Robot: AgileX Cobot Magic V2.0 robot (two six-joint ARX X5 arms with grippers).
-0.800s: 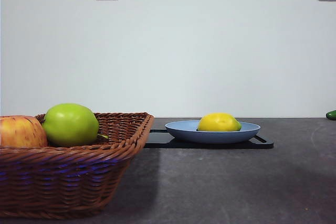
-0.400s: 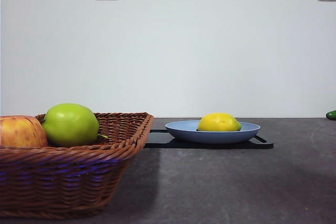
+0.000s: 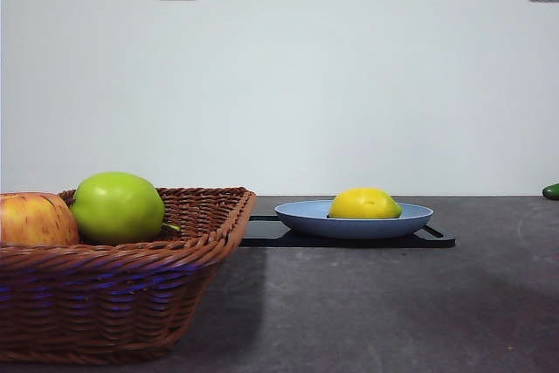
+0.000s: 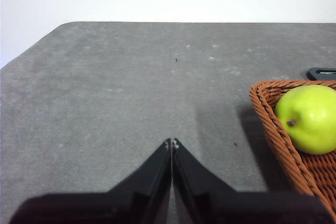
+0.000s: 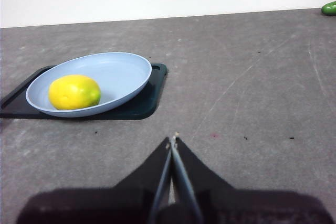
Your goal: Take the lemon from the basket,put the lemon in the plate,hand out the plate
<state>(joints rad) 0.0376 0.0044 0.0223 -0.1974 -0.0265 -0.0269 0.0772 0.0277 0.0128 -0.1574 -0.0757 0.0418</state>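
The yellow lemon (image 3: 364,203) lies in the light-blue plate (image 3: 297,212), which rests on a flat black tray (image 3: 262,235) at mid table. The right wrist view also shows the lemon (image 5: 74,92) in the plate (image 5: 121,72). The brown wicker basket (image 3: 131,303) stands at the near left. My right gripper (image 5: 172,141) is shut and empty over bare table, a short way from the plate. My left gripper (image 4: 171,143) is shut and empty over bare table beside the basket (image 4: 273,124). Neither gripper shows in the front view.
A green apple (image 3: 117,207) and a red-yellow apple (image 3: 35,219) lie in the basket. A small green thing (image 3: 551,190) sits at the far right table edge. The black tray (image 5: 142,103) reaches a little past the plate.
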